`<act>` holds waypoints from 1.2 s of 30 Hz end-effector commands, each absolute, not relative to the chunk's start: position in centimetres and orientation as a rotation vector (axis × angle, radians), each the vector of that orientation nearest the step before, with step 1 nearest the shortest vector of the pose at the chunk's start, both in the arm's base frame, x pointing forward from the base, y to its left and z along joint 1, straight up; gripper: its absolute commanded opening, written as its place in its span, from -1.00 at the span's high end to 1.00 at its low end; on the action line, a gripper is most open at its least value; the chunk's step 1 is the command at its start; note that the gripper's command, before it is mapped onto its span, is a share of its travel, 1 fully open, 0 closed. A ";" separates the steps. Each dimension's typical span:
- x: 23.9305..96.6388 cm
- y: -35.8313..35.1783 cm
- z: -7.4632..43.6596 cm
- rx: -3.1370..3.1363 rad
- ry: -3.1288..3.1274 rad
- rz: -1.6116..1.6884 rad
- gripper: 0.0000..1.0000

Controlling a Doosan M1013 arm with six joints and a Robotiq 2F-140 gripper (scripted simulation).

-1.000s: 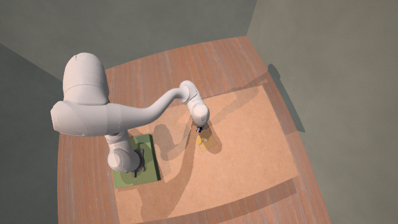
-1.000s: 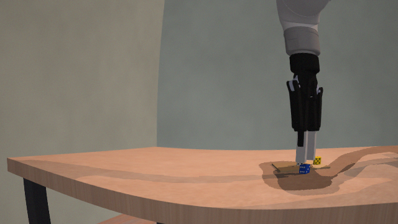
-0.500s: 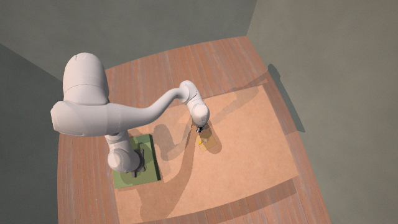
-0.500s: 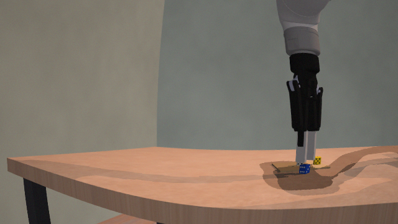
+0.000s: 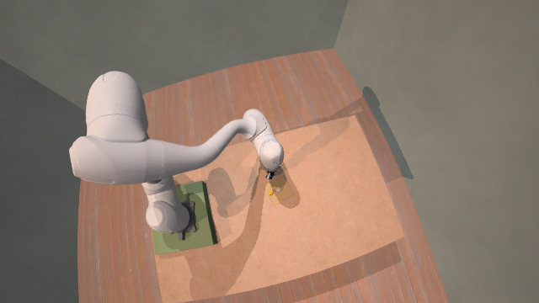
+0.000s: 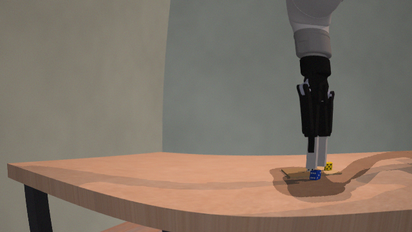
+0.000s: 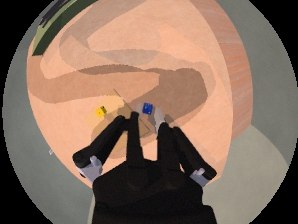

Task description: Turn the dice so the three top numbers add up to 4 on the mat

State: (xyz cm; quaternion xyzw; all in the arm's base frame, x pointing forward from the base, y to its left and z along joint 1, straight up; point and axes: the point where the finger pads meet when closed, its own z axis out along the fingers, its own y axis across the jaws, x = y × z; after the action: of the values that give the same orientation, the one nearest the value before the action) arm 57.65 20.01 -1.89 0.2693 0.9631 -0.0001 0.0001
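Dice: blue (image 6: 315, 174) at the near edge of the mat (image 6: 294, 172), yellow (image 6: 328, 166) behind, pale one (image 5: 278, 190) beside it. Gripper (image 6: 317, 165) is down by blue, fingers narrowed, gripping nothing. Probably light, hard, slick, so pinch opposite flat faces (corners would slip).

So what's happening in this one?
A single robot arm is working on three dice on a small mat on the table. Its hand points straight down with the fingers nearly together and the tips low over the mat, just above the blue die. It seems to grip nothing. The yellow die and a pale die lie nearby.
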 end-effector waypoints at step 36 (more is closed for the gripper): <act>57.6 20.0 -4.3 0.846 3.025 0.000 0.57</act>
State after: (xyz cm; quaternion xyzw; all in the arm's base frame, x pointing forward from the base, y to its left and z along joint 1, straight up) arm 57.64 20.01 -4.32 0.2693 0.9631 -0.0001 0.0001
